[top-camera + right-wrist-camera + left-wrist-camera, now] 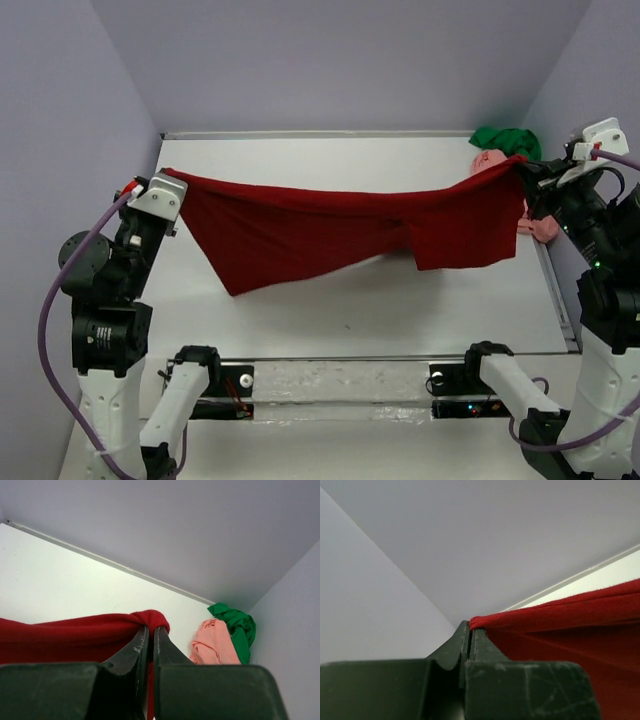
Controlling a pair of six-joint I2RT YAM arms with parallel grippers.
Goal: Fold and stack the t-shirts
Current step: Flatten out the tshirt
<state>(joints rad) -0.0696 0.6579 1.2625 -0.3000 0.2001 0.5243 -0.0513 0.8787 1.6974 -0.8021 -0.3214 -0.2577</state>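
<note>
a: starting at the tips: our left gripper (469, 628) is clamped tight on one end of the dark red t-shirt (340, 225)'s top edge. our right gripper (151, 630) is pinched shut on the other end, cloth bunched over its tips.

b: yep, the shirt's strung between them above the table (400, 320), sagging in the middle. the left part hangs lower. we can't tell if it touches the surface.

a: we'd spread the arms a touch to take out the sag, then lower both evenly so it lands flat before any fold.

b: agreed. and we should steer clear of the salmon pink t-shirt (214, 642) and bright green t-shirt (237, 625), heaped in the far right corner near our right gripper.
</note>
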